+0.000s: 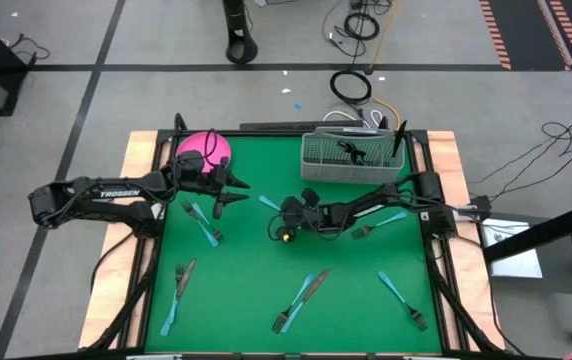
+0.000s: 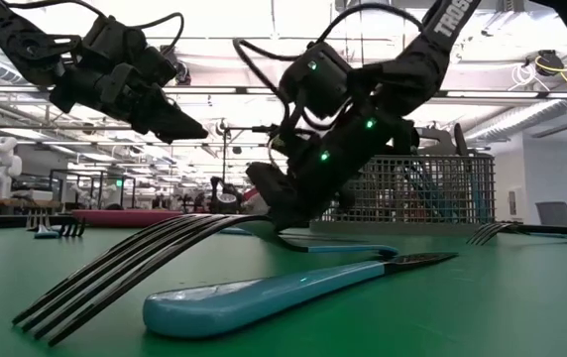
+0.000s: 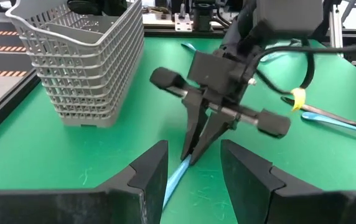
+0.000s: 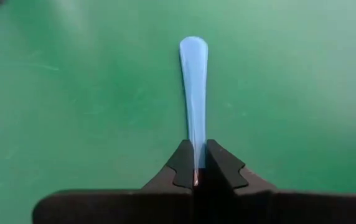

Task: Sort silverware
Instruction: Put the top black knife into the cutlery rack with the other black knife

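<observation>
My right gripper (image 1: 284,212) is at the middle of the green mat, shut on one piece of silverware whose light blue handle (image 4: 194,81) sticks out ahead of its fingers; the head is hidden. My left gripper (image 1: 228,190) hovers open just left of it, beside the pink plate (image 1: 203,148), with nothing between its fingers (image 3: 150,174). More silverware lies flat on the mat: a pair at the left (image 1: 202,222), another at the near left (image 1: 178,285), a crossed pair at the near middle (image 1: 301,298), and others at the right (image 1: 403,298). My right gripper pinches the narrow end of the blue handle (image 4: 195,158) between its two fingers. The fingers slant down from the table's right side and lie in line with the handle, whose broad free end (image 3: 177,177) points toward my left gripper, low over the mat. Whether that end rests on the mat I cannot tell.
The grey wire basket (image 1: 351,157) stands at the far right with dark pieces in it. A fork (image 2: 125,263) and a blue-handled piece (image 2: 264,293) lie close to the low camera. Another piece (image 1: 381,222) lies under my right arm.
</observation>
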Action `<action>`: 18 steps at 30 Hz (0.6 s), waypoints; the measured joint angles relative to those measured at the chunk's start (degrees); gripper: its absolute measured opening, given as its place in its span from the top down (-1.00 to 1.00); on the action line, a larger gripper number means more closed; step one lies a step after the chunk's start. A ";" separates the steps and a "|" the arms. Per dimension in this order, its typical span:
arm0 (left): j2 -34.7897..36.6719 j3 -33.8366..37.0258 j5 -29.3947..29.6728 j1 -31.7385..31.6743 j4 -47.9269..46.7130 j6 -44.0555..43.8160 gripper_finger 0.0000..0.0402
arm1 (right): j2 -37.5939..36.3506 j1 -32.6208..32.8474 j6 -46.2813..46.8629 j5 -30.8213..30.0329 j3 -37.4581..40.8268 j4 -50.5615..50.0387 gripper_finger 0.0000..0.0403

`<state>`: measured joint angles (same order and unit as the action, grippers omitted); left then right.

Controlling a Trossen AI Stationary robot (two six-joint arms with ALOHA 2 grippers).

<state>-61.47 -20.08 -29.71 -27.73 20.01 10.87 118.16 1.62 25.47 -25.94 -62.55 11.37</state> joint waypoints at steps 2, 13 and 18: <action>0.00 0.00 0.00 0.00 0.00 0.00 0.25 | -1.30 0.08 -0.87 -0.20 -0.01 0.71 0.99; 0.00 0.00 0.00 -0.02 0.00 0.04 0.25 | -5.19 0.10 -2.34 1.34 -0.26 0.76 0.99; 0.00 0.00 0.00 -0.02 0.00 0.05 0.25 | -4.78 0.42 -2.42 3.79 -0.26 -0.63 0.98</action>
<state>-61.47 -20.08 -29.71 -27.75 20.01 10.92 113.38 2.04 23.05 -22.15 -62.81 10.73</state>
